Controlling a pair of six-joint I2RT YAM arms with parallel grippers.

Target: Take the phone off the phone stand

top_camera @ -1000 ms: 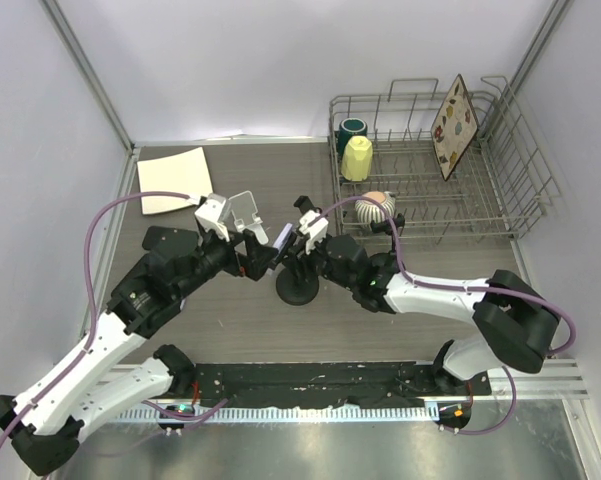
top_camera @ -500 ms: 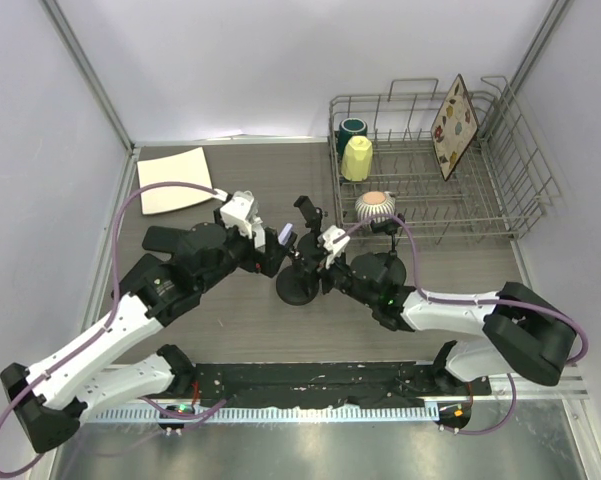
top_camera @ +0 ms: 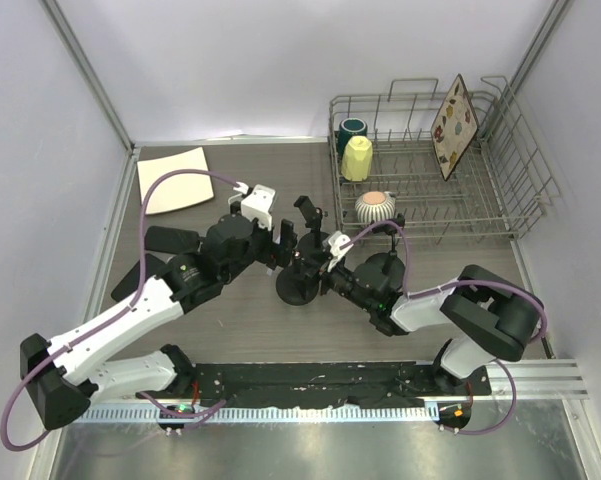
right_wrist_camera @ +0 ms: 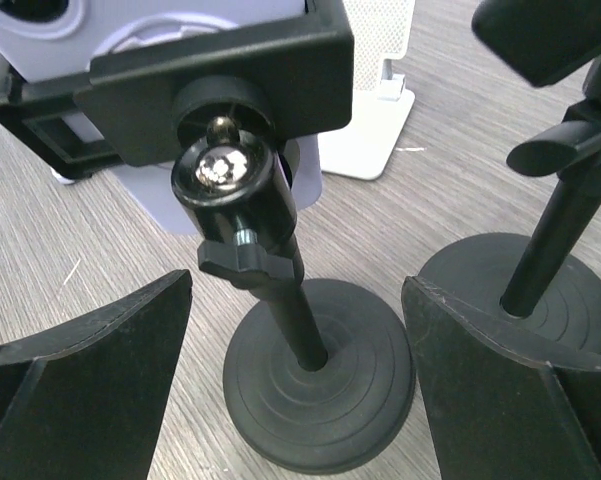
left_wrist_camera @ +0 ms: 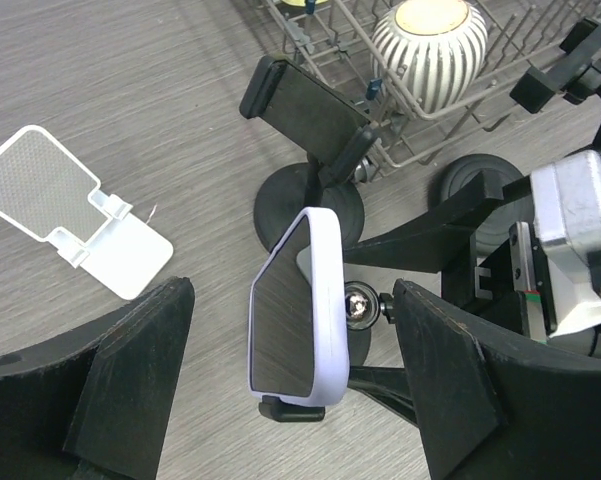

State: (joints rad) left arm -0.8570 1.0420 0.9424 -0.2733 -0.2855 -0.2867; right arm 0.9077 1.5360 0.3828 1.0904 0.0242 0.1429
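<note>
the phone (left_wrist_camera: 280, 325) is showing a dark glossy screen in a pale lilac case, and it is still sitting upright in the black clamp of the phone stand (right_wrist_camera: 320, 400). the left gripper (left_wrist_camera: 292, 290) is holding its fingers apart on either side of the phone, having moved in closer than a second ago. the right gripper (right_wrist_camera: 298, 282) is standing wide apart around the stand's pole, after being much narrower.

Top cam: high at the near edge, looking down on the whole table (top_camera: 280, 180). Wrist cams: close in, facing each other across the phone stand (right_wrist_camera: 320, 410). All three views share it.
</note>
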